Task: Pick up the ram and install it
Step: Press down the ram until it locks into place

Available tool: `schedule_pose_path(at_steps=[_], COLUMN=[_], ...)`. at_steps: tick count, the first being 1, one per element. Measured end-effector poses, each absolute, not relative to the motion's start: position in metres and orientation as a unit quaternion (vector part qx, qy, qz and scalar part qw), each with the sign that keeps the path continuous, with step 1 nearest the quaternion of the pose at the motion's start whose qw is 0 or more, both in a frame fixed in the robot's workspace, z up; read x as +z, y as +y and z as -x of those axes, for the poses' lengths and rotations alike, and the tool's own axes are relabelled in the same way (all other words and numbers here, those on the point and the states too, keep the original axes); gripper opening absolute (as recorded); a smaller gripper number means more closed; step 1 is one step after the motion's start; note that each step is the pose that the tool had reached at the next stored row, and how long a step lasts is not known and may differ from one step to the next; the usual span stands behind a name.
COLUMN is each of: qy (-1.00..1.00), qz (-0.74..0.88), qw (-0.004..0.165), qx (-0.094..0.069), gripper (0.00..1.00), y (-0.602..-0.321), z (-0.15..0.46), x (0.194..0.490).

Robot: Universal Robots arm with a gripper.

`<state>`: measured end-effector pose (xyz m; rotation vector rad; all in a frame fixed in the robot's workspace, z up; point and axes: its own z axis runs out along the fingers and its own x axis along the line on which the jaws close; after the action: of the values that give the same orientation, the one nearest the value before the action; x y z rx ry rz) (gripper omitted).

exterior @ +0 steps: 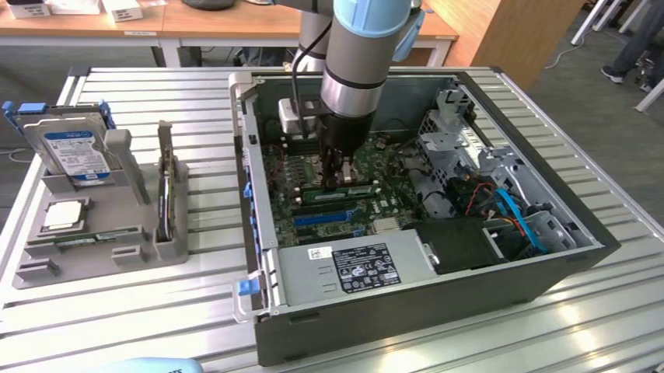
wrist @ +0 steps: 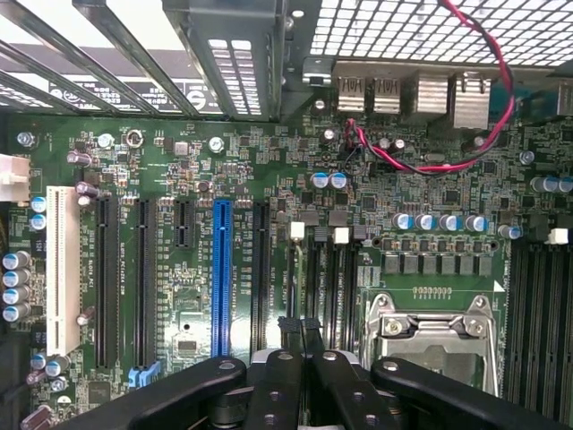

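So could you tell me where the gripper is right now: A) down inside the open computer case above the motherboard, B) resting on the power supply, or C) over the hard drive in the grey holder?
A: the gripper is down inside the open computer case, just above the motherboard.

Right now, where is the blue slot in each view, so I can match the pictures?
Exterior view: the blue slot lies on the motherboard, just in front of the fingers, toward the camera.
Wrist view: the blue slot runs between the white slot and the fingers, one black slot away from them.
Shared landmark: the fingers.
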<state>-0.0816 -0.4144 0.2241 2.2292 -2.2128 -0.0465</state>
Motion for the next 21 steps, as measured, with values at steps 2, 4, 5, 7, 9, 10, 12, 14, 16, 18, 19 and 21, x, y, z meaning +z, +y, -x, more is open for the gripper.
schedule_pose_path(at_steps=[2, 4, 5, 7, 9, 10, 12, 14, 16, 18, 19, 21], qy=[-0.704, -0.704, -0.704, -0.704, -0.704, -0.704, -0.704, -0.704, -0.704, -0.704, -0.704, -0.704], qz=[-0.710, -0.710, -0.710, -0.710, -0.710, -0.710, -0.710, -0.710, -0.710, -0.710, -0.710, -0.710], qw=[0.000, 0.000, 0.000, 0.000, 0.000, 0.000, 0.000, 0.000, 0.000, 0.000, 0.000, 0.000], qx=[-0.015, -0.015, -0.015, -0.015, -0.015, -0.015, -0.015, -0.015, -0.015, -0.015, -0.015, -0.015], gripper=[0.10, 0.10, 0.10, 0.10, 0.10, 0.10, 0.10, 0.10, 0.10, 0.10, 0.10, 0.10], y=[-0.4144, -0.4143, -0.4143, -0.4143, -0.4144, -0.4144, -0.4143, -0.4143, -0.4143, -0.4143, -0.4143, -0.4143], z=[0.0816, 0.0816, 0.0816, 0.0816, 0.0816, 0.0816, 0.0816, 0.0816, 0.0816, 0.0816, 0.0816, 0.0816], x=[0.2240, 0.2238, 0.2238, 0.2230, 0.2225, 0.2225, 0.2224, 0.2223, 0.2216, 0.2216, 0.2216, 0.2217])
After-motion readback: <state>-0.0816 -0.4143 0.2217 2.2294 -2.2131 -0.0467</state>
